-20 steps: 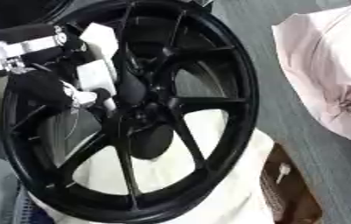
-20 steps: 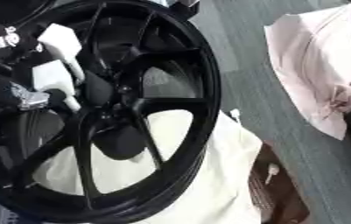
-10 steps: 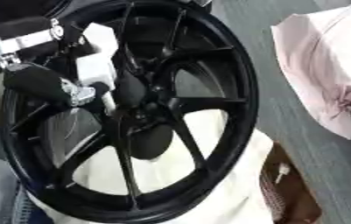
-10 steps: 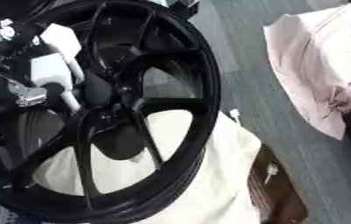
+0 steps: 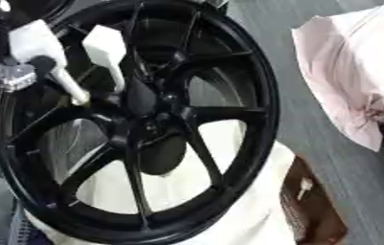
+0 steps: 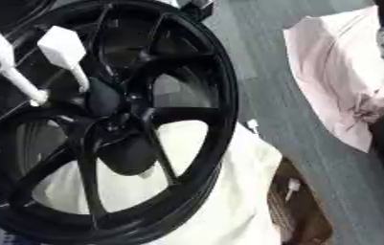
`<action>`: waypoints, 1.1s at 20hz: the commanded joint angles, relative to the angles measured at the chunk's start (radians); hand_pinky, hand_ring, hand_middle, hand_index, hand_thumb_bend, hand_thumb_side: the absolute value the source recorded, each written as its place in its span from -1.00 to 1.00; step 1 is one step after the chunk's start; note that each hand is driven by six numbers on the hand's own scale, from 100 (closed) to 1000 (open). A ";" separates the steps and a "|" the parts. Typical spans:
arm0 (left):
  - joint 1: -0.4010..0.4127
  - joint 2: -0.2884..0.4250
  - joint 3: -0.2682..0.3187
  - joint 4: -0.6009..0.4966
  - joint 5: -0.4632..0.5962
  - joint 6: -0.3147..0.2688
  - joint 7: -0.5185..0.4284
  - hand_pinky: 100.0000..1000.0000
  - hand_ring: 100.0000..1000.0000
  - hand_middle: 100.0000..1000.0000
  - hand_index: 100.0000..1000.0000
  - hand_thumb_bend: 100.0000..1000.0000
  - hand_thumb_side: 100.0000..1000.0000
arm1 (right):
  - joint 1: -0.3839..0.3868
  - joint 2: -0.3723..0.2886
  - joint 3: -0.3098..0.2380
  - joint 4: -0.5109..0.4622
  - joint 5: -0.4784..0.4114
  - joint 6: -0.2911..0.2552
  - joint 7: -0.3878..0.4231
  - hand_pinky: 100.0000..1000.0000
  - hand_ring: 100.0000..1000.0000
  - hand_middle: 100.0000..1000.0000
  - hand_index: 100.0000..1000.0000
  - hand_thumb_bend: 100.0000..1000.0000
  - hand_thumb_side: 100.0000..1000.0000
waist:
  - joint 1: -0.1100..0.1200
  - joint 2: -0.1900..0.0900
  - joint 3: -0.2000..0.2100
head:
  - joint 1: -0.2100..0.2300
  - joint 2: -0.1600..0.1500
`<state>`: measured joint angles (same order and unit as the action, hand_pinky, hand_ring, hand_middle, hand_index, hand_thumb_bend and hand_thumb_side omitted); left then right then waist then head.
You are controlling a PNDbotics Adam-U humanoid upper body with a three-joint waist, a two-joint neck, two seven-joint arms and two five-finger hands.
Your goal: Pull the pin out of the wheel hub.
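black wheel (image 5: 136,129) tilted on white cloth (image 5: 228,210); left hand (image 5: 27,62) at wheel's upper left, holding a white block-headed pin, another standing near hub (image 5: 149,103). any other pin not discernible. pink cloth (image 5: 350,72) well right of wheel.

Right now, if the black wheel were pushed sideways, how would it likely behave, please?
The black wheel, with its thick rim and spokes, looks rigid and probably heavy. Resting on the white cloth, it would likely drag and bunch that cloth rather than slide cleanly.
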<state>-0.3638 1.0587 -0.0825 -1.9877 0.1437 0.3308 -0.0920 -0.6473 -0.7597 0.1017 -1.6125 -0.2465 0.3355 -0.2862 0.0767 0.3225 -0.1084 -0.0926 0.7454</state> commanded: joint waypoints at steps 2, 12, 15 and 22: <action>0.167 -0.041 0.237 -0.012 0.061 -0.015 0.245 -0.26 -0.48 -0.45 -0.17 -0.66 -0.45 | 0.008 -0.057 -0.038 -0.022 -0.014 -0.005 -0.023 0.70 0.52 0.51 0.61 -0.99 0.20 | -0.012 -0.028 0.011 | -0.020 0.000; 0.409 -0.243 0.438 0.025 -0.111 -0.092 0.276 0.03 -0.26 -0.23 0.08 -0.32 -0.18 | 0.047 -0.066 -0.073 -0.034 -0.037 -0.019 -0.054 0.70 0.52 0.51 0.61 -1.00 0.20 | -0.033 -0.068 0.028 | -0.036 -0.003; 0.420 -0.258 0.448 0.065 -0.163 -0.140 0.209 0.35 0.14 0.16 0.44 0.13 0.18 | 0.053 -0.066 -0.077 -0.037 -0.038 -0.020 -0.056 0.70 0.52 0.51 0.61 -1.00 0.20 | -0.037 -0.078 0.029 | -0.040 -0.008; 0.420 -0.262 0.468 0.146 -0.359 -0.144 0.147 0.69 0.60 0.54 0.68 0.74 0.64 | 0.065 -0.065 -0.081 -0.041 -0.043 -0.018 -0.068 0.70 0.52 0.51 0.61 -1.00 0.20 | -0.036 -0.088 0.029 | -0.054 -0.016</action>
<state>0.0609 0.7734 0.3621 -1.8457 -0.1873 0.1865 0.0647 -0.5710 -0.7885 0.0374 -1.6351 -0.2848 0.3187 -0.3479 0.0411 0.2593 -0.0802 -0.1428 0.7439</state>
